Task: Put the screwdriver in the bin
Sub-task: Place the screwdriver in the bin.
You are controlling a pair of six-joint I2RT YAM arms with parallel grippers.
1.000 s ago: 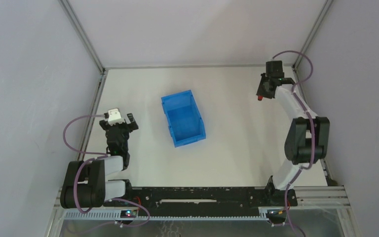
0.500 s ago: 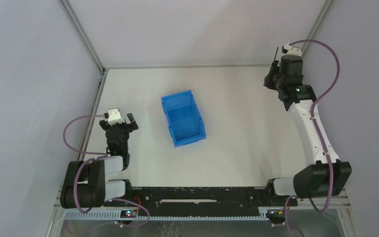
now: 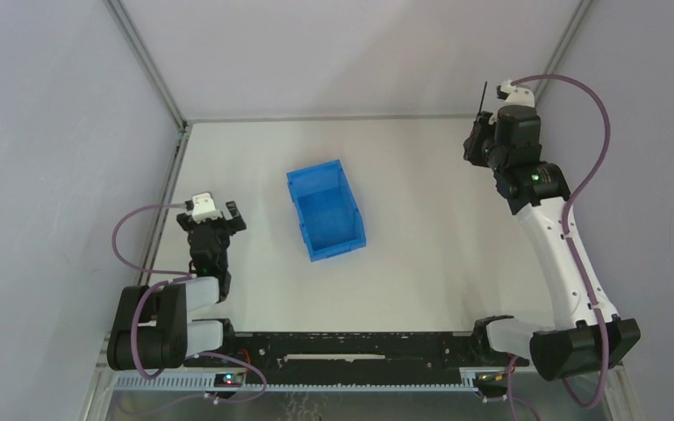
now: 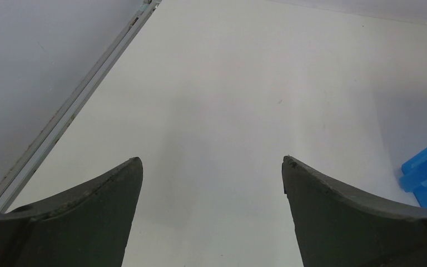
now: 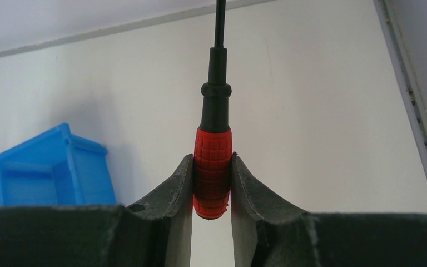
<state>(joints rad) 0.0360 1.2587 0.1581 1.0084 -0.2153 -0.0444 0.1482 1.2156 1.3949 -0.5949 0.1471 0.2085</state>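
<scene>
The screwdriver point(image 5: 215, 111) is clamped in the right gripper point(image 5: 212, 161). The two fingers point(image 5: 175, 189) press on either side of the red handle. The butt of the handle sits down between them, and the black collar and thin shaft stick straight out past the fingertips. In the top view this gripper is held up over the far right corner of the desk point(image 3: 421, 228), with the shaft showing as a thin dark line pointing toward the far edge.

The bin point(image 3: 316, 178) stands on the desk near its middle, a little toward the left edge, well apart from the screwdriver. From the right wrist view it lies off to the lower left of the gripper.

The left gripper point(image 4: 211, 161) hangs low near the left edge of the desk with its jaws spread apart and nothing between them. A corner of the bin shows at its right.
</scene>
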